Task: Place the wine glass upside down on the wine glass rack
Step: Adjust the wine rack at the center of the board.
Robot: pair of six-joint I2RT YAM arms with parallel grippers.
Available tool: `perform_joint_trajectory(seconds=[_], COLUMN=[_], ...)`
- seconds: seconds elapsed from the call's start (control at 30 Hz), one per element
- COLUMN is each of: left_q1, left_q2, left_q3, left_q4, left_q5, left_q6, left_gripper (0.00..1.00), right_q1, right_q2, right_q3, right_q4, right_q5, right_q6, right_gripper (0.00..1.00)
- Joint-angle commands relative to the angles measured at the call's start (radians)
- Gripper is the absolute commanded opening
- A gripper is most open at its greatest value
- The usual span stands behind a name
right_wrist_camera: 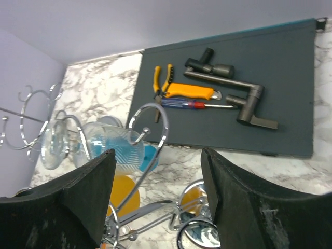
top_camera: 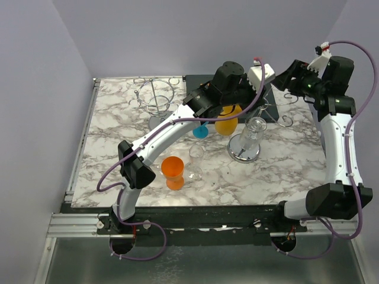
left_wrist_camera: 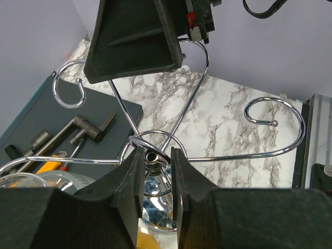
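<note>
L end effector (left_wrist_camera: 156, 165) pinches wine glass rack (top_camera: 244, 154) post; R end effector (right_wrist_camera: 158, 161) spread, empty. Clear wine glass (top_camera: 256, 125) looks hung bowl-down on rack. Steady post, back R straight off, mind hooks.

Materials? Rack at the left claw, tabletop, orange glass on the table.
rack: looks like metal wire and base, chrome-bright, mirror reflections.
tabletop: marble-look, grey veins on white; stone or printed laminate, can't tell.
orange glass: translucent tint; plastic or coloured glass, unclear.
</note>
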Motion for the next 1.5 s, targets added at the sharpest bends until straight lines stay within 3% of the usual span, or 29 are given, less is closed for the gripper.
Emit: perform_joint_trajectory(seconds=[0.0, 0.4, 0.53, 0.67, 0.83, 1.0, 1.47], left_q1=[0.005, 0.003, 0.002, 0.002, 0.002, 0.002, 0.002], left_q2=[-0.039, -0.045, -0.043, -0.042, -0.047, -0.055, -0.069], left_q3=[-0.006, -0.007, -0.005, -0.003, -0.005, -0.001, 0.011], left_q4=[0.002, 0.001, 0.002, 0.001, 0.001, 0.002, 0.003], left_q5=[-0.018, -0.009, -0.007, -0.007, -0.02, -0.056, -0.162], left_q6=[0.011, 0.012, 0.011, 0.014, 0.029, 0.049, 0.138], left_gripper=[0.19, 0.19, 0.19, 0.19, 0.19, 0.19, 0.17], right_q1=[0.0, 0.0, 0.0, 0.0, -0.001, -0.012, -0.017], right_q2=[0.011, 0.136, 0.169, 0.176, 0.138, 0.088, -0.094], right_q3=[0.005, 0.034, 0.052, 0.049, 0.011, -0.027, -0.223], right_q4=[0.1, 0.136, 0.166, 0.185, 0.183, 0.188, 0.267], right_q5=[-0.137, -0.185, -0.239, -0.274, -0.252, -0.207, 0.046], right_q6=[0.041, 0.06, 0.087, 0.114, 0.1, 0.092, 0.148], right_gripper=[0.72, 0.69, 0.63, 0.48, 0.17, 0.03, 0.0])
